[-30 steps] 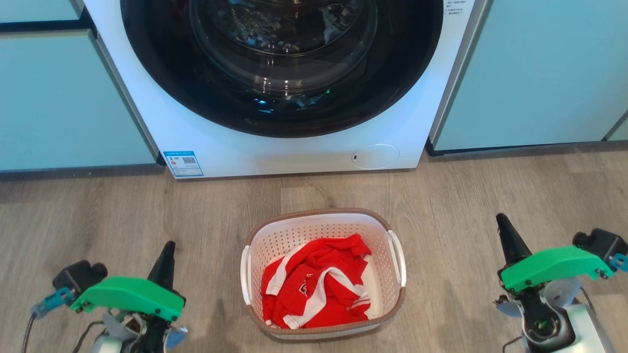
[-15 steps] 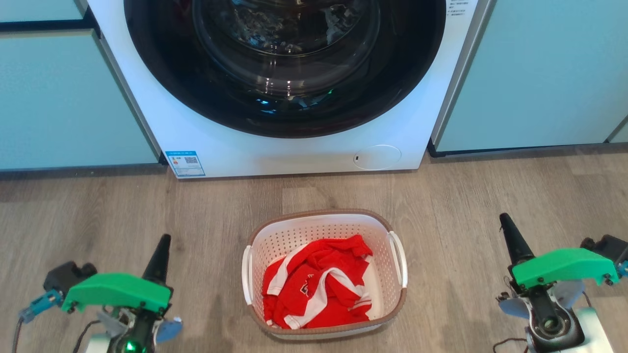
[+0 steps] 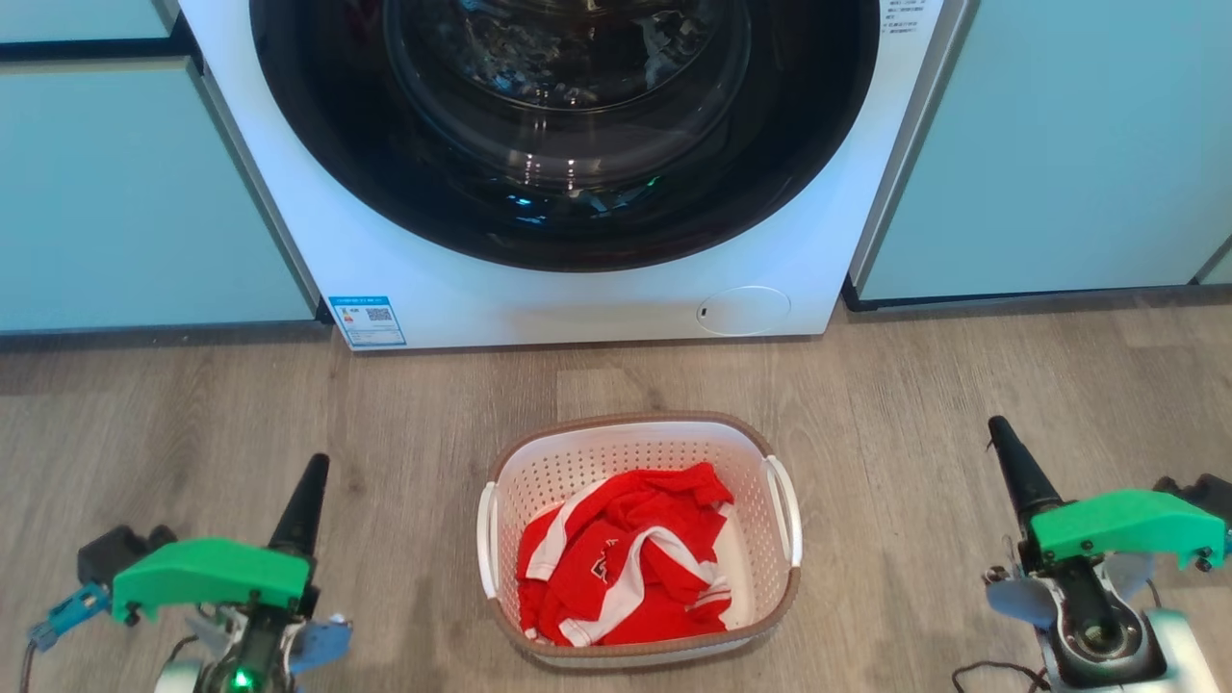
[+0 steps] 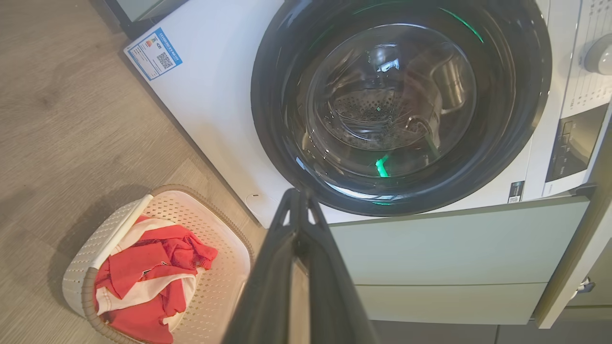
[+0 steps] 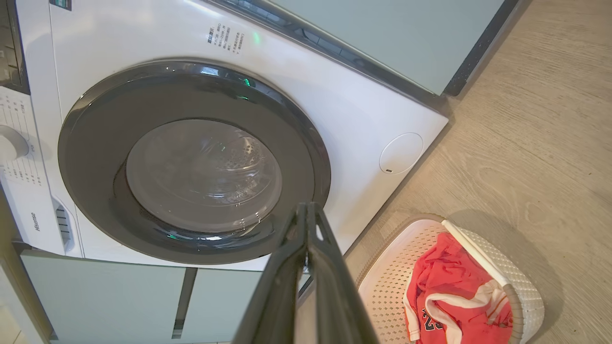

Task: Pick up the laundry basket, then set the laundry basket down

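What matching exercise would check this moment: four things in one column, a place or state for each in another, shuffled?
Things:
1. laundry basket
2. red-and-white garment
3. washing machine
4. left gripper

Places or states:
A. shut, off to the basket's left, holding nothing
B. standing on the wood floor, not gripped
C. lying inside the basket
D. behind the basket, white with a dark round door

Pairs: 1-B, 2-C, 3-D, 4-A.
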